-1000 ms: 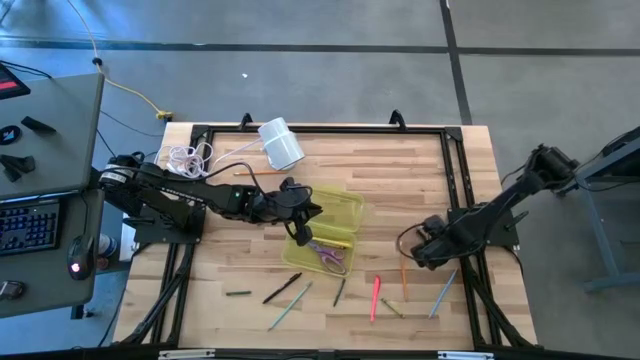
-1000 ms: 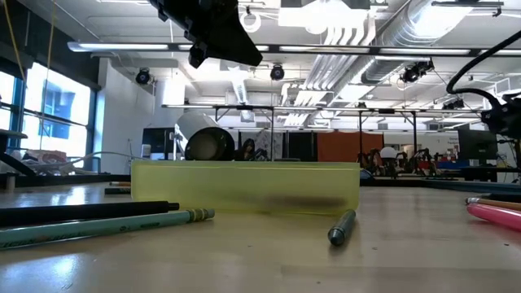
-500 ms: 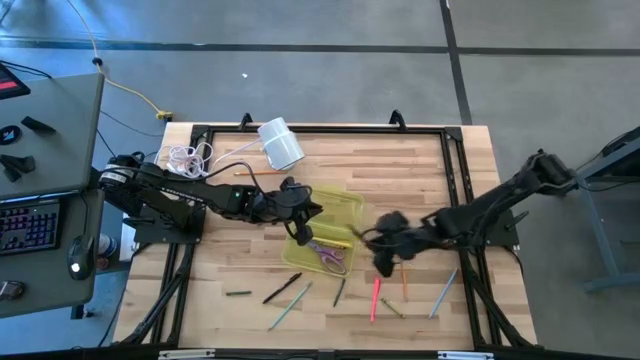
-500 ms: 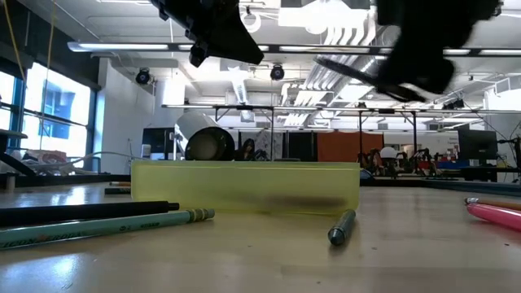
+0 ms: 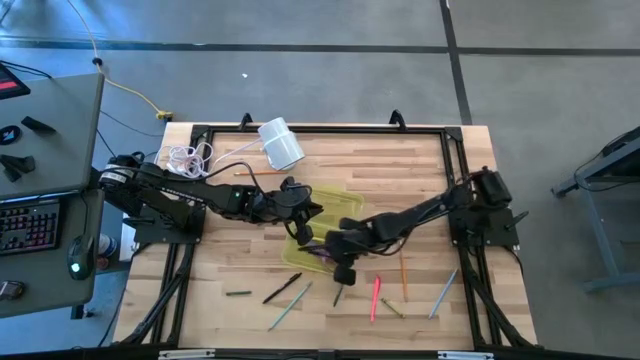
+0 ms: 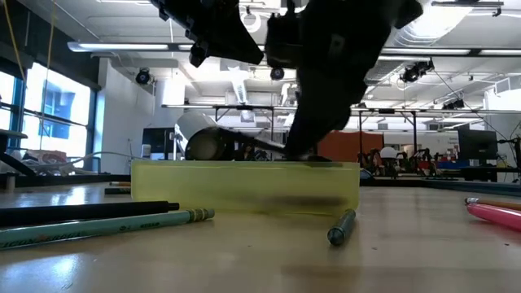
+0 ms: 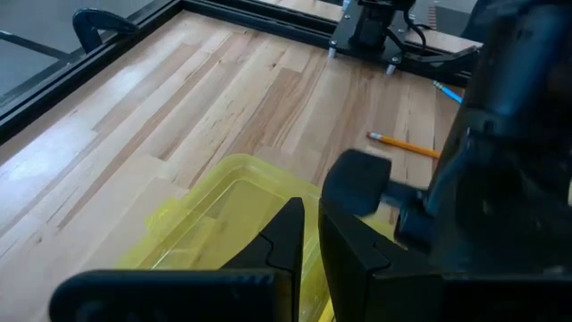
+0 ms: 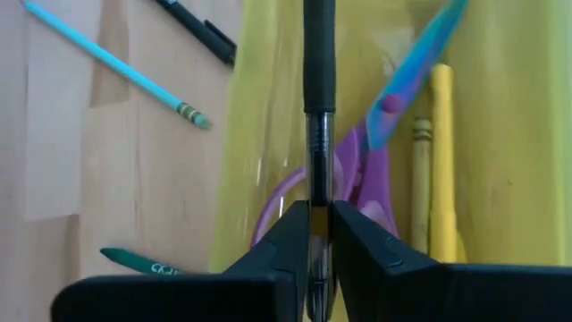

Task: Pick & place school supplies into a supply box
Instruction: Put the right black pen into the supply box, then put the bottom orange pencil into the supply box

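Wooden tabletop under me, R gripper (image 8: 313, 234) clamped on a black pen (image 8: 318, 89) right over the yellow-green supply box (image 5: 345, 212) w/ scissors (image 8: 375, 174) inside; next: let go; L gripper (image 7: 308, 237) nearly shut, empty, above box.

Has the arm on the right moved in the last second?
Yes. The right gripper, shut on a black pen, has swung from the table's right edge to above the supply box.
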### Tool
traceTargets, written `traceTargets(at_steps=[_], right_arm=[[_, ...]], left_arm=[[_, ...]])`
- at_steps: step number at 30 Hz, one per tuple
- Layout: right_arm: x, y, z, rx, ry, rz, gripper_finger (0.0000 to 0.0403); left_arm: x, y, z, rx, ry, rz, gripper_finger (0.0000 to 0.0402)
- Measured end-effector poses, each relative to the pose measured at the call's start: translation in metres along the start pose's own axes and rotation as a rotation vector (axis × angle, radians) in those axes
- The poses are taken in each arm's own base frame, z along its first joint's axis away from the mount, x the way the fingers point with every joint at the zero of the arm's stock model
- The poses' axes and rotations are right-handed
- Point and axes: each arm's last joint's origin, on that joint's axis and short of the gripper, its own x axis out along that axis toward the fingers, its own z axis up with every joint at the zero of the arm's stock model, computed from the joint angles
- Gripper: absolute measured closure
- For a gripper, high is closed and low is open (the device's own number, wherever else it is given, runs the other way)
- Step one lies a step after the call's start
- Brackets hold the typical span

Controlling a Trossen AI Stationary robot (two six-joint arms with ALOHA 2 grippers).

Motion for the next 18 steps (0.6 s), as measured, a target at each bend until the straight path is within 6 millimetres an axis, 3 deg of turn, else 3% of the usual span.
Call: traceTargets(at_steps=[4, 10, 13, 18], right_arm=[[0.004, 0.0, 0.005, -0.063, 0.008, -0.004, 0.0345], [-0.006, 0.002, 0.009, -0.058, 0.07, -0.045, 0.0318], [-0.023, 0.003, 0.007, 0.041, 0.208, -0.098, 0.0311], [-0.05, 0.007, -0.016, 0.234, 0.537, -0.266, 0.0309]], left_arm=[[0.0, 0.0, 0.0, 0.001, 0.002, 0.0, 0.033], [0.0, 0.0, -0.001, 0.003, 0.007, 0.002, 0.033], [0.0, 0.0, -0.001, 0.003, 0.007, 0.002, 0.033], [0.0, 0.0, -0.001, 0.005, 0.011, 0.003, 0.033]])
